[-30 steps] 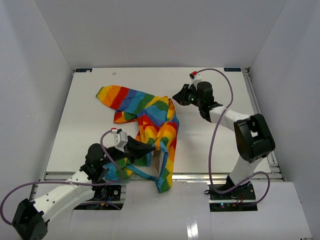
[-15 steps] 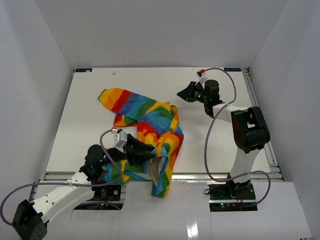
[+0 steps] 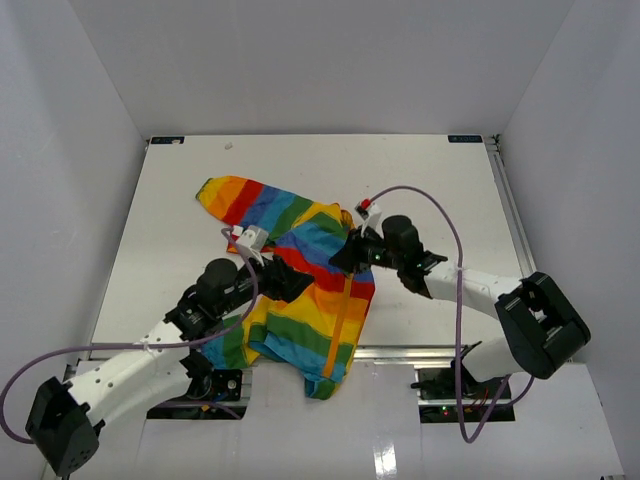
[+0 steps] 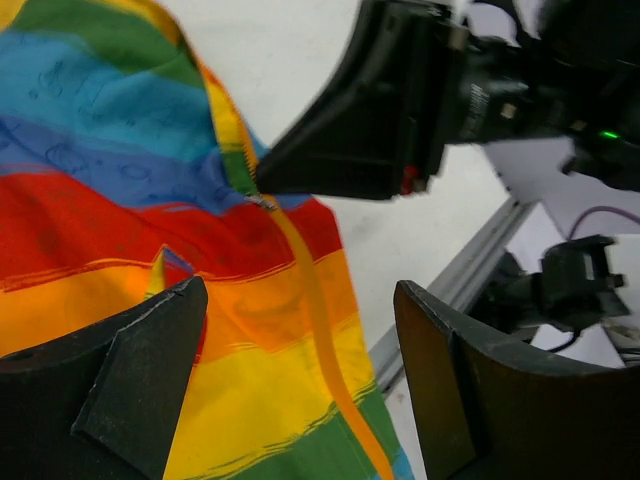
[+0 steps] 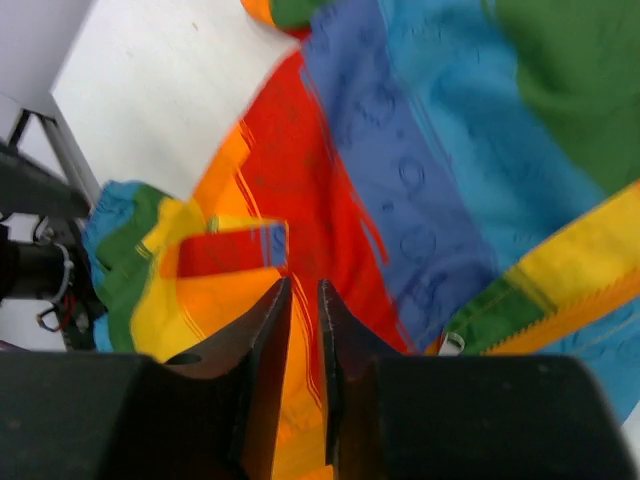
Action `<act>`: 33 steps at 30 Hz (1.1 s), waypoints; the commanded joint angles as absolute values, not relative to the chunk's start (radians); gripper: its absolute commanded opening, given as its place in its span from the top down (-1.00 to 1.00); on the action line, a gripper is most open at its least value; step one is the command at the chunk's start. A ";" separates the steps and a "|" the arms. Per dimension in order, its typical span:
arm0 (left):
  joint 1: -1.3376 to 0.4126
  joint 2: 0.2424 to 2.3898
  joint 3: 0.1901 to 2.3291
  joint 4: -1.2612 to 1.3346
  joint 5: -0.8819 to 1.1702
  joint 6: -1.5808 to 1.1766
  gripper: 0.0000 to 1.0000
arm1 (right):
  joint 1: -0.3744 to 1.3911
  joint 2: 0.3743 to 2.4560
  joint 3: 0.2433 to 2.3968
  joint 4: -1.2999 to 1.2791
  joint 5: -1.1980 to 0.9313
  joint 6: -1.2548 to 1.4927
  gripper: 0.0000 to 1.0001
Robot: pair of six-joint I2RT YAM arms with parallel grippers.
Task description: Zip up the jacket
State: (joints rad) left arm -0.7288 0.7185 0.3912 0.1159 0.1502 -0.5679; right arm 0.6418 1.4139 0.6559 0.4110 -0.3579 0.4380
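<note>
- The white tabletop (image 3: 420,180) carries the small soft rainbow-striped jacket (image 3: 300,300). The jacket lies crumpled near the front edge, between the two arms.
- The black left tool (image 4: 300,340) hangs wide open over the red and orange stripes and holds nothing.
- The black right tool (image 3: 342,256) is the nearer one to the top of the zip, and its tip sits right there. Its jaws are almost together. I cannot tell if they pinch anything.
- The long orange strip (image 3: 338,330), which looks like the zip line, runs from that tip down toward the front edge.
</note>
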 commanded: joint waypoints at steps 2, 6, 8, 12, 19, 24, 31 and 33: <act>-0.734 1.013 0.497 0.100 0.158 -0.471 -0.59 | 0.684 1.336 0.549 0.405 -0.145 0.459 0.33; -0.745 1.186 0.570 0.104 0.190 -0.421 -0.61 | 0.684 1.251 0.567 0.319 0.017 0.453 0.16; -0.766 1.244 0.604 0.103 0.172 -0.410 -0.63 | 0.683 1.221 0.573 0.274 0.118 0.470 0.15; -0.829 1.346 0.676 0.083 0.095 -0.385 -0.67 | 0.680 1.180 0.548 0.250 0.182 0.503 0.14; -0.908 1.528 0.813 0.020 -0.058 -0.381 -0.69 | 0.636 1.114 0.490 0.246 0.182 0.508 0.14; -0.933 1.674 0.897 -0.019 -0.098 -0.376 -0.67 | 0.622 1.092 0.457 0.259 0.159 0.498 0.14; -0.935 1.650 0.785 0.128 -0.083 -0.340 0.73 | 0.612 1.018 0.423 0.308 0.000 0.456 0.12; -0.937 1.584 0.707 0.254 -0.043 -0.308 0.87 | 0.612 1.013 0.416 0.325 -0.043 0.447 0.12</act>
